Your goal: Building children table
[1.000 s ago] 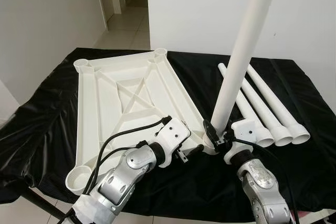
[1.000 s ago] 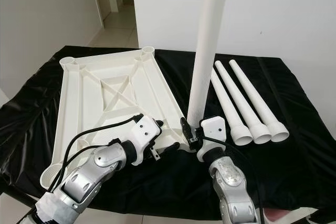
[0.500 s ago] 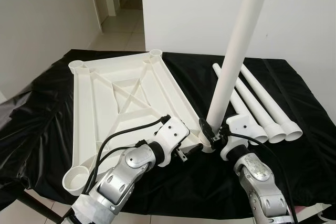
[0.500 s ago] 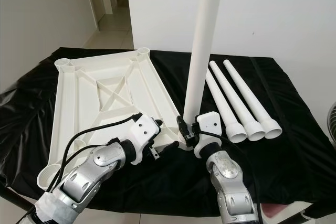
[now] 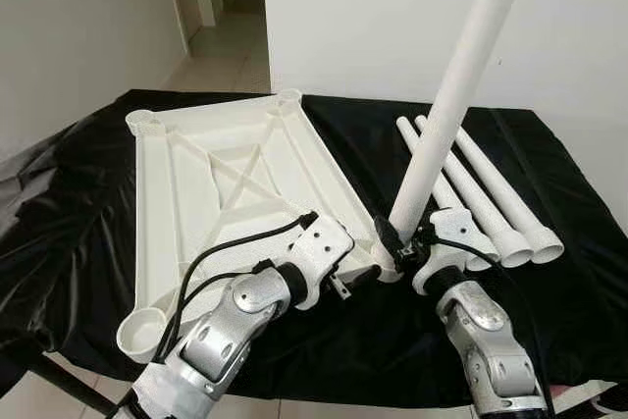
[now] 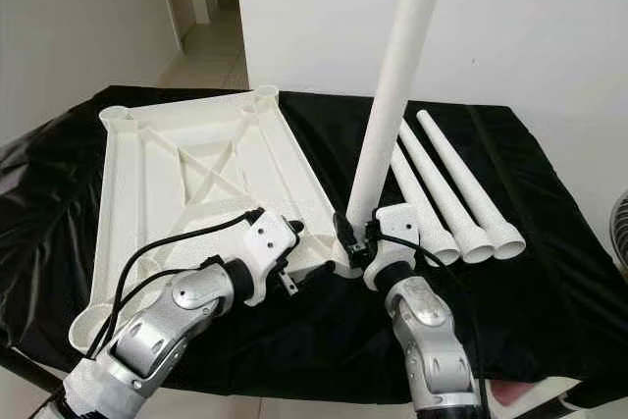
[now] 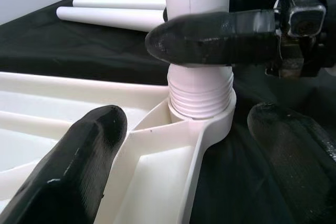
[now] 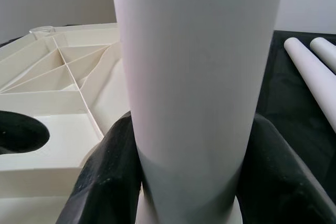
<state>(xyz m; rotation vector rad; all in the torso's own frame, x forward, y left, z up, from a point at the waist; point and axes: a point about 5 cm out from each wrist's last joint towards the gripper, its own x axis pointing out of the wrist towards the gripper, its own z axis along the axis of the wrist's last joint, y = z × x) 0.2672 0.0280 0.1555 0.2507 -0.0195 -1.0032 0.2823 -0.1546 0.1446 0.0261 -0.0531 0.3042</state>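
Note:
A white plastic tabletop [image 5: 226, 183] lies upside down on a black cloth. A long white leg [image 5: 456, 95] stands tilted in the near right corner socket [image 7: 210, 124], its threaded end [image 7: 200, 95] partly showing above the rim. My right gripper [image 5: 400, 247] is shut on the leg just above the thread, its fingers [image 8: 105, 177] pressed to both sides of the tube [image 8: 194, 66]. My left gripper [image 5: 358, 277] is open, its fingers [image 7: 79, 166] wide apart on either side of that corner, one over the tabletop and one over the cloth.
Three spare white legs [image 5: 491, 203] lie side by side on the cloth, right of the standing leg. The cloth-covered table [image 5: 78, 203] ends near my arms. A white wall rises behind and a tiled hallway [image 5: 221, 41] opens at the far left.
The upper part of the leg leans further right than half a second ago. Both grippers stay at the near right corner. The camera has shifted slightly.

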